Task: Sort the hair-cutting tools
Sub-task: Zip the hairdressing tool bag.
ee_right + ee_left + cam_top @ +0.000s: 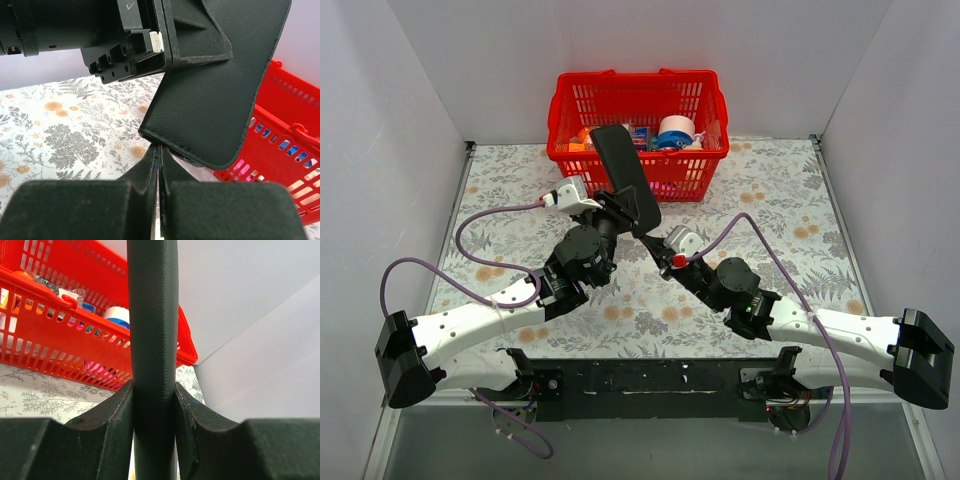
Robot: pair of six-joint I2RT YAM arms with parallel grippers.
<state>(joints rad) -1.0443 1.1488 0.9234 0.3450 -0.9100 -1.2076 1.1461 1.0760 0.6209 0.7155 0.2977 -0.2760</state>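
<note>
Left gripper [153, 387] is clamped on both faces of the flat black pouch [623, 170], holding it on edge above the floral table [790, 250], just in front of the red basket [705, 165]. Right gripper [158, 150] has its fingers pressed together, tips at the pouch's lower edge; whether they pinch anything is unclear. The hair-cutting tools are not visible in any view.

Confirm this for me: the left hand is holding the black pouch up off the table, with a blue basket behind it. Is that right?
Not quite. The basket is red, not blue, as the top view shows. The rest stands: the left hand is holding the black pouch up off the table, with the basket behind it.
</note>
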